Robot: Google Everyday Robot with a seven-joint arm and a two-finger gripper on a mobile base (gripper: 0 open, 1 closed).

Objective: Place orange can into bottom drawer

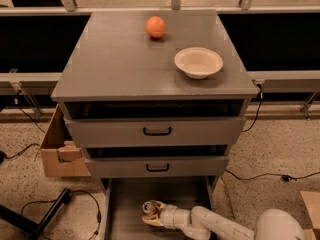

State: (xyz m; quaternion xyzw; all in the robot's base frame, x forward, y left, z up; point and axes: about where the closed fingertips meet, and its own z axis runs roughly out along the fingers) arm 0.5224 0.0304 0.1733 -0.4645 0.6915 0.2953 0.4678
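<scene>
The bottom drawer (pixel 125 204) is pulled out below the two upper drawers, its flat grey floor showing. My gripper (pixel 150 213) reaches in from the lower right on a white arm and is opening around the orange can (pixel 148 207). The can stands upright with its silver top showing, low over the drawer floor near its middle. Whether it touches the floor cannot be told.
On the cabinet top (pixel 115 59) sit a round orange fruit (pixel 155 27) and a cream bowl (pixel 198 62). A cardboard box (pixel 57 151) stands left of the cabinet. Cables and a black base leg (pixel 35 221) lie on the speckled floor. Another cardboard box corner (pixel 312 209) is at right.
</scene>
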